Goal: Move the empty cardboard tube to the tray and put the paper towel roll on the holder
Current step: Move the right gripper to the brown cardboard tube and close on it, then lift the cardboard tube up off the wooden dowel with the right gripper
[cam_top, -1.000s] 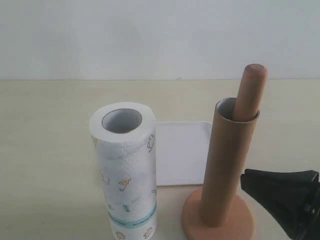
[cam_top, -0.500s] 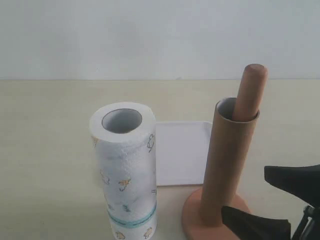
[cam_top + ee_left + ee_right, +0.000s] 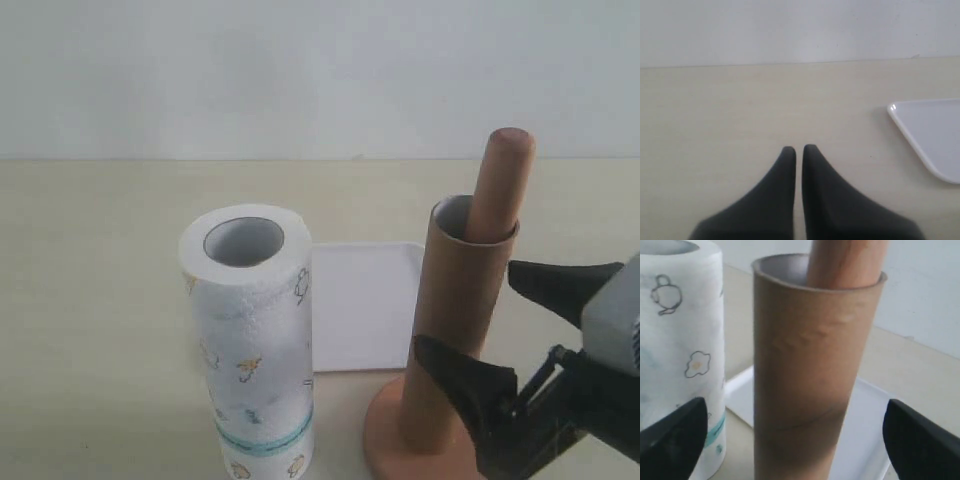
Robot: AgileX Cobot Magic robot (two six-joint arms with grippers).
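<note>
Right end effector [image 3: 466, 306] spreads wide either side of the cardboard tube [image 3: 452, 290] on the holder [image 3: 500, 180]; left end effector [image 3: 799, 149] is pinched narrow.

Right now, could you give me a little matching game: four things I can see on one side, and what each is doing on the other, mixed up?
Things:
1. cardboard tube
2. paper towel roll
3. tray
4. left gripper

States:
A. shut, nothing in it
B. lying flat, white
C. sleeved over the post of the holder
D. standing on end, core hole up

Pairs: 1-C, 2-D, 3-B, 4-A.
</note>
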